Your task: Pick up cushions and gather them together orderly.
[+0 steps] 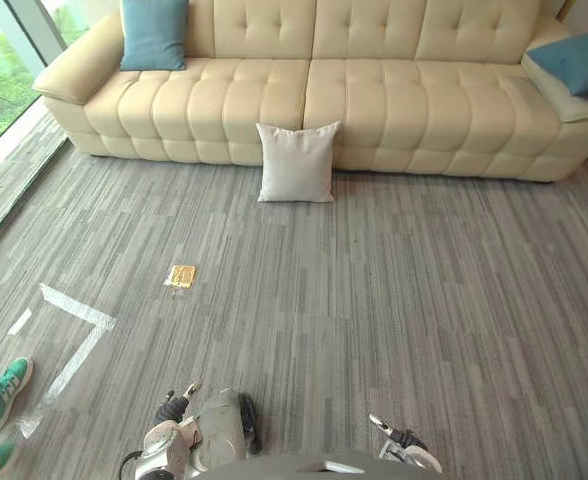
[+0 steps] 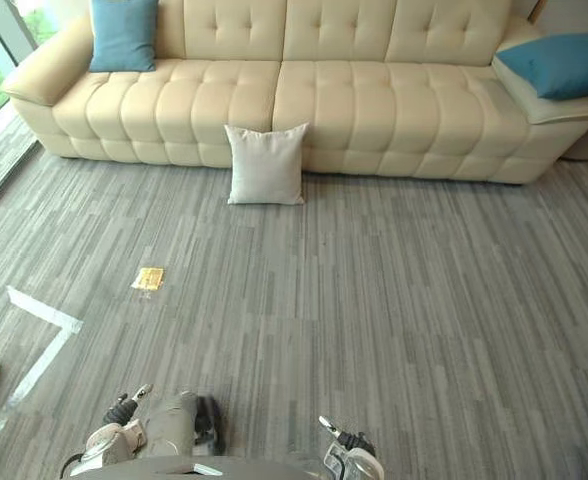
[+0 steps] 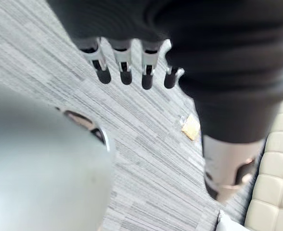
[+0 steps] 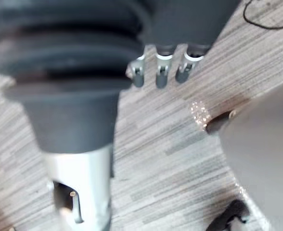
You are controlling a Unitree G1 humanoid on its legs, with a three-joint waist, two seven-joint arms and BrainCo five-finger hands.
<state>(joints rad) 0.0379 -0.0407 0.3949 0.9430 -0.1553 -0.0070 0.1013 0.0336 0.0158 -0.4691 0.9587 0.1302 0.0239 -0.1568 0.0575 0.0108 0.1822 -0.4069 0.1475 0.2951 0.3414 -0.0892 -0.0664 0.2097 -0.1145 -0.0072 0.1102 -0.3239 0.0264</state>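
Observation:
A white cushion (image 1: 297, 162) stands upright on the grey floor, leaning against the front of the cream sofa (image 1: 394, 105). One blue cushion (image 1: 154, 33) leans on the sofa's back at its left end. Another blue cushion (image 1: 577, 62) lies on the right armrest. My left hand (image 1: 171, 408) hangs low at the view's bottom edge, far from all cushions, its fingers (image 3: 124, 67) straight and empty. My right hand (image 1: 399, 437) hangs likewise at the bottom right, fingers (image 4: 160, 72) relaxed and holding nothing.
A small yellow packet (image 1: 180, 276) lies on the floor left of centre. White tape lines (image 1: 74, 310) mark the floor at the left. A person's green shoes (image 1: 4, 390) stand at the left edge. A window wall runs along the far left.

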